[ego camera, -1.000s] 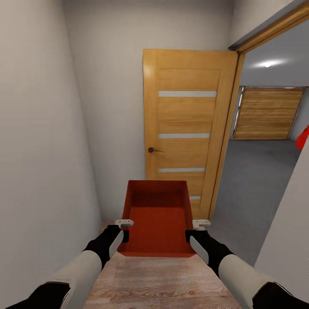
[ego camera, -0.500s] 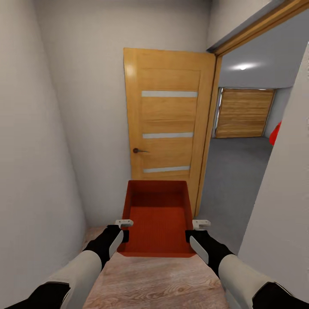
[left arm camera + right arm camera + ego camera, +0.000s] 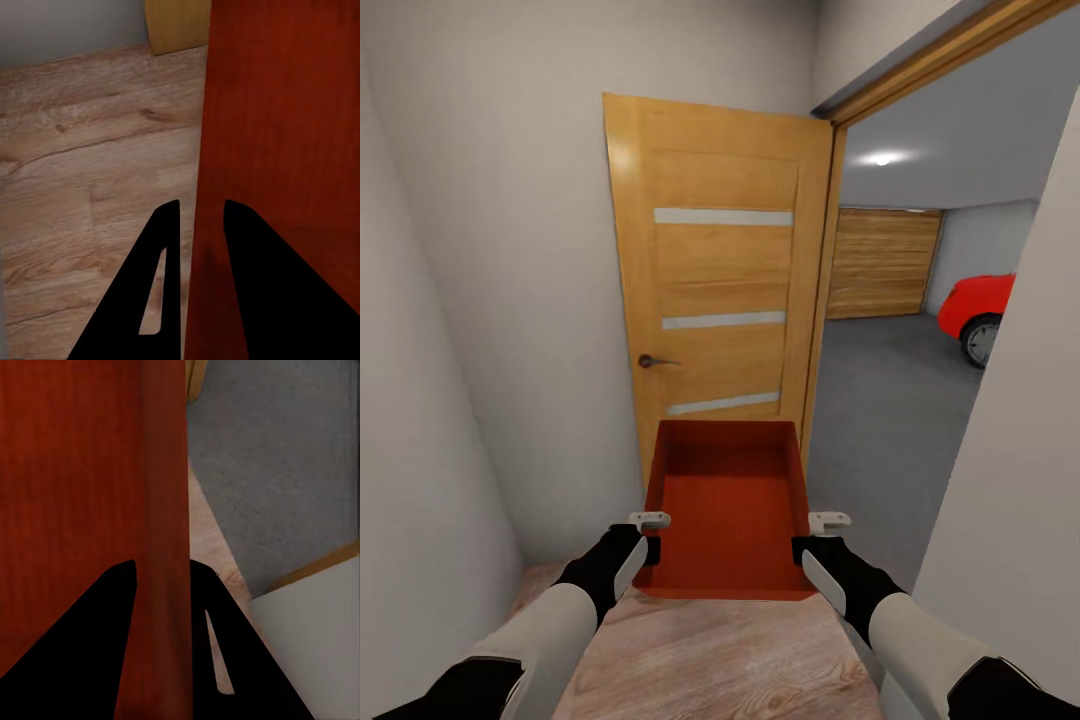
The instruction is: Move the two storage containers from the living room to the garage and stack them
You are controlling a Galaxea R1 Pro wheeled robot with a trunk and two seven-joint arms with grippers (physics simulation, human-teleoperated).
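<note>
- Head view: an orange-red storage container (image 3: 726,505) sits at lower centre of the frame, held up between both arms. The left gripper (image 3: 647,535) pinches its left wall and the right gripper (image 3: 812,537) its right wall. Light wood plank floor (image 3: 730,660) fills the bottom of the frame.
- Behind the container stands an open wooden door (image 3: 712,290) with three pale strips. At right, the doorway shows the garage: grey concrete floor (image 3: 880,400), a plank door wall (image 3: 880,262) and part of a red car (image 3: 980,310). No writing or labels can be read.
- Left wrist view: the two dark fingers (image 3: 161,292) straddle the container's wall (image 3: 277,150), one on each side.
- Right wrist view: the fingers (image 3: 217,660) likewise clamp the container wall (image 3: 90,472), over grey floor (image 3: 277,472).
</note>
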